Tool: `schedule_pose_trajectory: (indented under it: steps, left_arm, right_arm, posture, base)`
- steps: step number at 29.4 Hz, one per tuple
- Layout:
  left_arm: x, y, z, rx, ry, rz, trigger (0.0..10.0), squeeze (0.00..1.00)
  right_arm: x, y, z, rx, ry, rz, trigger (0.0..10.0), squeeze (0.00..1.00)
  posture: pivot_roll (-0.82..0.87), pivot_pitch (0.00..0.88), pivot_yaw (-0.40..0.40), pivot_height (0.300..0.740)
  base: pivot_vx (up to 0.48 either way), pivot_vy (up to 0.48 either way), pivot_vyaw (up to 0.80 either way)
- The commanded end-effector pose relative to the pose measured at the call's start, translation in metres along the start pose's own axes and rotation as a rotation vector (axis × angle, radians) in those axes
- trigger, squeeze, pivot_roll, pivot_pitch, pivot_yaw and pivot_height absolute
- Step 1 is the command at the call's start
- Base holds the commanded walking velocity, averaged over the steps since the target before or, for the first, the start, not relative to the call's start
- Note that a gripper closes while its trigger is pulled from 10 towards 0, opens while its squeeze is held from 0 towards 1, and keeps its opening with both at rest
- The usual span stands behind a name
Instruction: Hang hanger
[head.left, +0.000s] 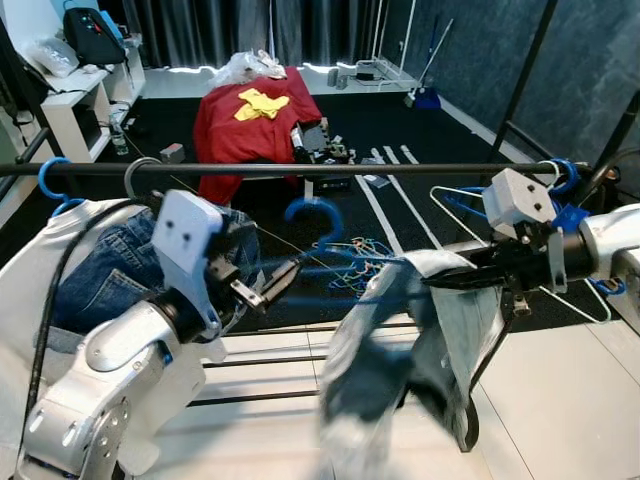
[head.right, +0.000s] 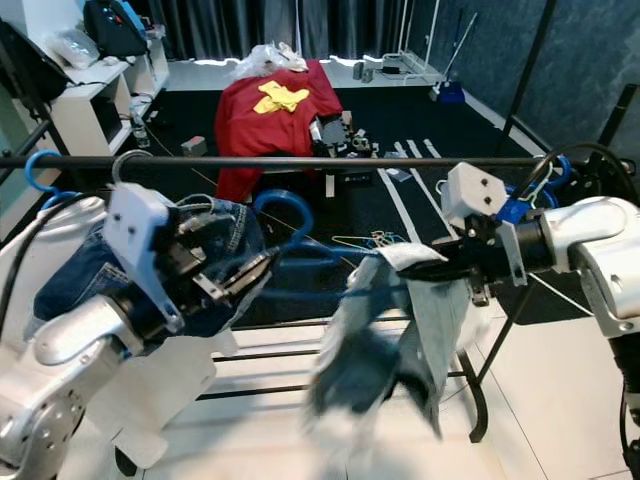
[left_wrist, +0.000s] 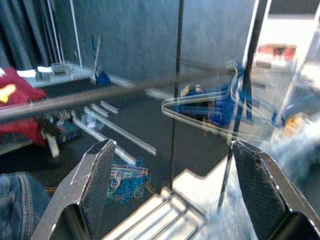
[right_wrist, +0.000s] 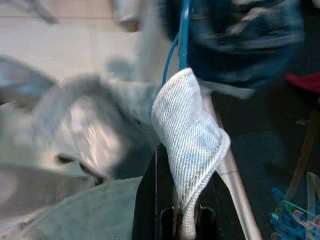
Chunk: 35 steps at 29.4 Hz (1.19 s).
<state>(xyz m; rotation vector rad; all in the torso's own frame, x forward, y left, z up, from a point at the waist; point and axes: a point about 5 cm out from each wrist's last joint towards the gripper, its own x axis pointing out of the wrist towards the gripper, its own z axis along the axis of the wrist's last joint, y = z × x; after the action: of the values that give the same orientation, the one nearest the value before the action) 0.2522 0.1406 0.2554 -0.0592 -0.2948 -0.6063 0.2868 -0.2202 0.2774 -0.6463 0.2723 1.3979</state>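
Fingers of the right gripper (head.left: 440, 281) pinch a fold of pale jeans (head.left: 400, 370) draped on the blue hanger (head.left: 330, 240). Its bar runs crosswise between the arms, below the rail (head.left: 300, 170), hook up and curling toward the robot's left. Left gripper (head.left: 275, 283) fingers spread wide, holding nothing, just beside the hook.

No writing, label, brand, number or sign can be read anywhere in these pictures. The yellow patch (head.left: 261, 103) on the red cloth (head.left: 240, 125) far across the room is a plain shape with no letters that can be made out. The white camera housings on both wrists carry no legible marks.
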Motion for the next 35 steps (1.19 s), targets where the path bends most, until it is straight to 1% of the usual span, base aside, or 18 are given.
schedule_pose_trajectory:
  steps: [1,5,6,8,9,11,12,13,14,15,16,17,19,22,30,32,34,35]
  left_arm:
    - [0.000,0.003,0.002,-0.025,-0.008,0.003,10.0,0.00]
    - [0.001,0.001,-0.001,-0.025,0.020,-0.035,10.0,0.00]
    - [0.000,-0.004,-0.005,-0.032,0.051,-0.085,10.0,0.00]
    - [0.000,-0.004,-0.005,-0.032,0.051,-0.085,10.0,0.00]
    - [-0.003,-0.012,-0.009,-0.049,0.084,-0.157,10.0,0.00]
    - [-0.003,-0.012,-0.009,-0.049,0.084,-0.157,10.0,0.00]
    - [-0.005,-0.020,-0.012,-0.062,0.110,-0.223,10.0,0.00]
    - [-0.005,-0.020,-0.012,-0.062,0.110,-0.223,10.0,0.00]
    - [-0.008,-0.026,-0.012,-0.094,0.119,-0.285,10.0,0.00]
    - [-0.008,-0.026,-0.012,-0.094,0.119,-0.285,10.0,0.00]
    - [-0.012,-0.032,-0.012,-0.126,0.123,-0.345,10.0,0.00]
    - [-0.012,-0.032,-0.012,-0.126,0.123,-0.345,10.0,0.00]
    - [-0.016,-0.040,-0.008,-0.193,0.100,-0.423,10.0,0.00]
    - [-0.018,-0.042,-0.005,-0.231,0.074,-0.455,10.0,0.00]
    - [-0.022,-0.044,-0.004,-0.244,0.076,-0.487,10.0,0.00]
    - [-0.025,-0.037,-0.004,-0.210,0.087,-0.454,10.0,0.00]
    - [-0.025,-0.037,-0.004,-0.210,0.087,-0.454,10.0,0.00]
    - [-0.025,-0.029,-0.003,-0.189,0.081,-0.404,10.0,0.00]
  right_arm:
    - [-0.003,0.002,0.011,-0.066,0.011,0.033,10.0,0.00]
    - [-0.005,0.001,0.016,-0.098,0.028,0.061,10.0,0.00]
    - [-0.004,0.001,0.020,-0.117,0.025,0.068,10.0,0.00]
    - [-0.004,0.001,0.020,-0.117,0.025,0.068,10.0,0.00]
    - [-0.003,-0.001,0.023,-0.137,0.026,0.075,10.0,0.00]
    - [-0.003,-0.001,0.023,-0.137,0.026,0.075,10.0,0.00]
    - [-0.002,-0.002,0.025,-0.150,0.024,0.081,10.0,0.00]
    - [-0.002,-0.002,0.025,-0.150,0.024,0.081,10.0,0.00]
    - [-0.001,-0.003,0.027,-0.162,0.024,0.083,10.0,0.00]
    - [-0.001,-0.003,0.027,-0.162,0.024,0.083,10.0,0.00]
    - [0.000,-0.004,0.028,-0.171,0.026,0.088,10.0,0.00]
    - [0.000,-0.004,0.028,-0.171,0.026,0.088,10.0,0.00]
    - [0.000,-0.006,0.030,-0.184,0.030,0.092,10.0,0.00]
    - [-0.002,-0.007,0.032,-0.193,0.034,0.090,10.0,0.00]
    - [-0.005,-0.009,0.032,-0.201,0.043,0.084,10.0,0.00]
    - [-0.010,-0.015,0.031,-0.201,0.058,0.052,10.0,0.00]
    - [-0.010,-0.015,0.031,-0.201,0.058,0.052,10.0,0.00]
    - [-0.013,-0.017,0.031,-0.200,0.059,0.033,10.0,0.00]
  posture:
    - [-0.14,0.000,-0.034,0.740]
    - [-0.13,0.000,-0.040,0.740]
    - [-0.14,0.000,-0.036,0.740]
    - [-0.14,0.000,-0.036,0.740]
    - [-0.14,0.000,-0.032,0.740]
    - [-0.14,0.000,-0.032,0.740]
    - [-0.13,0.000,-0.039,0.740]
    - [-0.13,0.000,-0.039,0.740]
    - [-0.14,0.000,-0.029,0.740]
    - [-0.14,0.000,-0.029,0.740]
    - [-0.14,0.000,-0.033,0.740]
    - [-0.14,0.000,-0.033,0.740]
    - [-0.14,0.000,-0.033,0.740]
    - [-0.14,0.000,-0.034,0.740]
    - [-0.14,0.000,-0.035,0.740]
    - [-0.14,0.000,-0.038,0.740]
    - [-0.14,0.000,-0.038,0.740]
    - [-0.14,0.000,-0.037,0.740]
  base:
    - [0.000,0.000,0.00]
    - [0.000,0.000,0.00]
    - [0.000,0.000,0.00]
    - [0.000,0.000,0.00]
    - [0.000,0.000,0.00]
    - [0.000,0.000,0.00]
    - [0.000,0.000,0.00]
    - [0.000,0.000,0.00]
    - [0.000,0.000,0.00]
    - [0.000,0.000,0.00]
    - [0.000,0.000,0.00]
    - [0.000,0.000,0.00]
    - [0.000,0.000,0.00]
    - [0.000,0.000,0.00]
    - [0.000,0.000,0.00]
    - [0.000,0.000,0.00]
    - [0.000,0.000,0.00]
    - [0.000,0.000,0.00]
